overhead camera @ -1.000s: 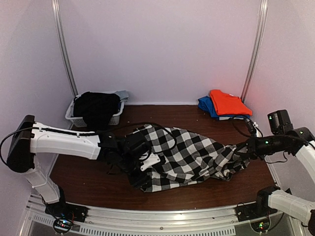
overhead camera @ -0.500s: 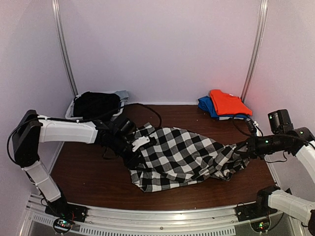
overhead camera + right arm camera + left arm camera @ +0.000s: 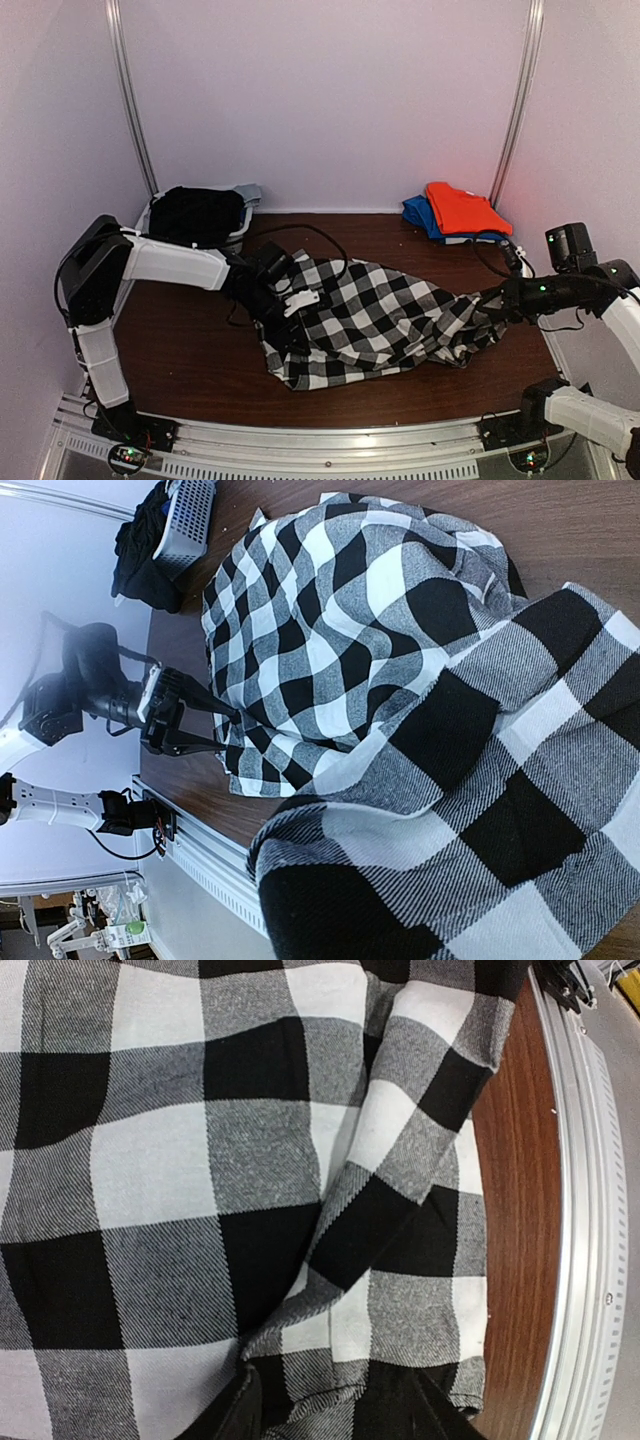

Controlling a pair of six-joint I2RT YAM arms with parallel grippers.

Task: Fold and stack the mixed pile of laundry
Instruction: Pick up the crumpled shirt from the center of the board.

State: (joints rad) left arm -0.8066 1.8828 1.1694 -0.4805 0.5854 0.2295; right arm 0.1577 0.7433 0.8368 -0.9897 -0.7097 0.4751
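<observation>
The left arm (image 3: 175, 262) has swung its elbow back toward the far-left corner, and its wrist now sits higher up the left edge of the checked shirt (image 3: 380, 315) than a second ago. The right arm has not shifted.

At far left, a black garment (image 3: 195, 215) is heaped in the white basket (image 3: 150, 243). Well in front of it and to its right, the left fingers (image 3: 235, 1420) stand partly apart astride a raised ridge of cloth near the shirt's left hem. Whether they already nip that ridge I cannot tell.

The shirt lies crumpled across the middle of the desk (image 3: 180, 360), with its right end drawn into a narrow neck. The right fingers (image 3: 500, 299) are pressed together on that neck and hold it just above the wood. Beyond them, at the far-right corner, a folded orange garment (image 3: 462, 208) rests on a folded blue one (image 3: 415, 212).

The step in hand looks like getting a second hold so the shirt can be spread flat. To do it well, the left fingers should take a single layer at the hem or a corner, not the doubled ridge between them now. Both hands should then draw apart evenly and low so the bunched right end opens out. A grip on two layers would likely carry the crease into the fold.
</observation>
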